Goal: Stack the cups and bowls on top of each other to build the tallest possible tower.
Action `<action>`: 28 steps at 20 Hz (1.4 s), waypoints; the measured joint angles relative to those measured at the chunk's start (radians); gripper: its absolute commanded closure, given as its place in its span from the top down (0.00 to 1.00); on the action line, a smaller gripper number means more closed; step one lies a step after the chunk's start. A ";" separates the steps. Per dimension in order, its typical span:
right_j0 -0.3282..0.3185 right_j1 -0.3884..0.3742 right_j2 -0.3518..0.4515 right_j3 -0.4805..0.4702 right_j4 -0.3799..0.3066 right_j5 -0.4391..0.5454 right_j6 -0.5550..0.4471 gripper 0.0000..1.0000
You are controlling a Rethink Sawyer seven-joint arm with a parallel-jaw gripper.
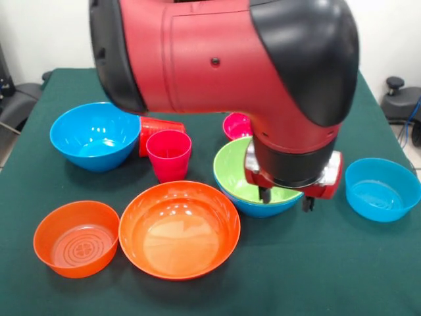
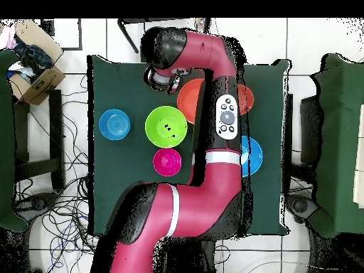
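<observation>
Claw [image 1: 286, 198]: hung empty, two dark fingertips apart, over the cloth in front of the green bowl [image 1: 240, 164].
Green bowl: nested in a blue bowl [image 1: 263, 207]; probably light, stiff, slippery, best pinched at the rim.
Pink cup [image 1: 169, 154]: upright, well aside on the tabletop [image 1: 296, 276].

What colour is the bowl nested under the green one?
Blue, seen best in the front view: blue bowl beneath the green bowl.
</observation>
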 measured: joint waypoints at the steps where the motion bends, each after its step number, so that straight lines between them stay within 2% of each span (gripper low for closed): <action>1: 0.006 0.000 -0.001 0.002 0.000 0.000 0.000 1.00; 9: 0.049 -0.007 -0.014 0.025 0.000 0.000 0.000 1.00; 19: 0.073 -0.030 -0.062 0.103 0.000 -0.003 0.000 1.00; 28: 0.088 -0.063 -0.121 0.190 0.000 -0.075 0.000 1.00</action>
